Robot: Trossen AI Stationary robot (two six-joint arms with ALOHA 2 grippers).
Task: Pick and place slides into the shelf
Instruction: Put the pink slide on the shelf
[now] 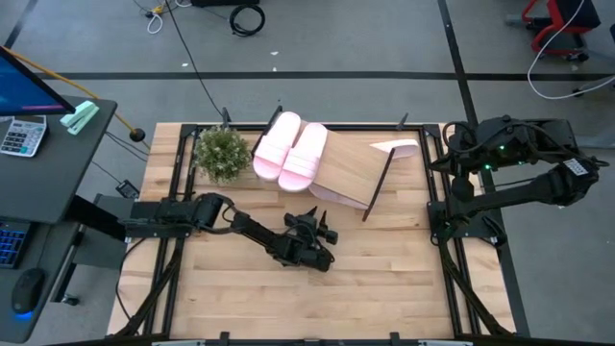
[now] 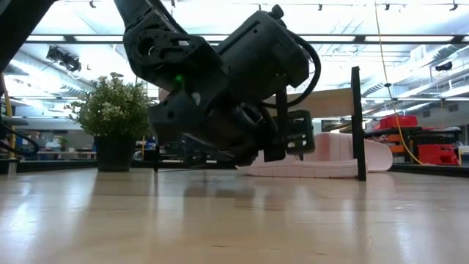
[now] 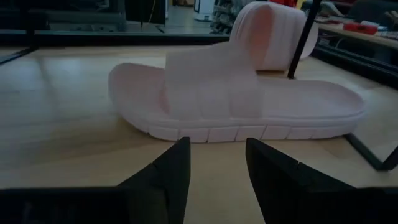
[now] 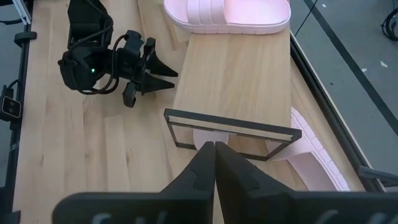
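With my left claw (image 3: 214, 168) half open and empty, I line it up on the centre-frame sandal (image 3: 236, 99) for pickup.

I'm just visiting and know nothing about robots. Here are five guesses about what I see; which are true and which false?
1. Two pink slides lie on the shelf. True.
2. The left gripper is carrying a slide. False: its fingers are open and empty, pointed at a slide on the table just ahead.
3. The right gripper is shut. True; that arm waits at the table's right edge.
4. The potted plant stands on the shelf. False: it stands on the table beside the shelf.
5. All the slides are on the shelf already. False: at least one more lies under the shelf.
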